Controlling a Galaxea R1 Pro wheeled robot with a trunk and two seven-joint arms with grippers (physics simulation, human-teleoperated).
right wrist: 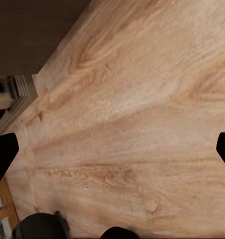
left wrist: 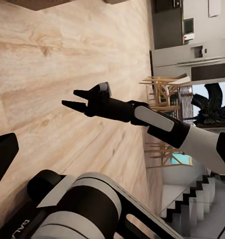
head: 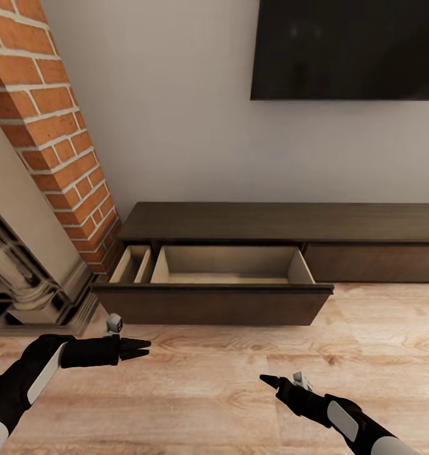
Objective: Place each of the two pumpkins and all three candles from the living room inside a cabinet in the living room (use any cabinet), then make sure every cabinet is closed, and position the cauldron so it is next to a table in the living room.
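Head cam: the cabinet [head: 283, 227] sits w/ one drawer [head: 223, 284] pulled out, apparently bare inside; our left gripper [head: 141, 347] hovers over the wood floor [head: 208, 392], slightly parted, holding nothing.

L wrist: right gripper [left wrist: 72, 99] spread, nothing held.

R wrist: floor, cabinet front [right wrist: 28, 35].

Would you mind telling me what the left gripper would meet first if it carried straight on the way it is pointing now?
Probably nothing soon. The left gripper points sideways, level above the wooden floor, passing in front of the open drawer rather than into it. The right gripper sits nearer the robot, though depth is uncertain.
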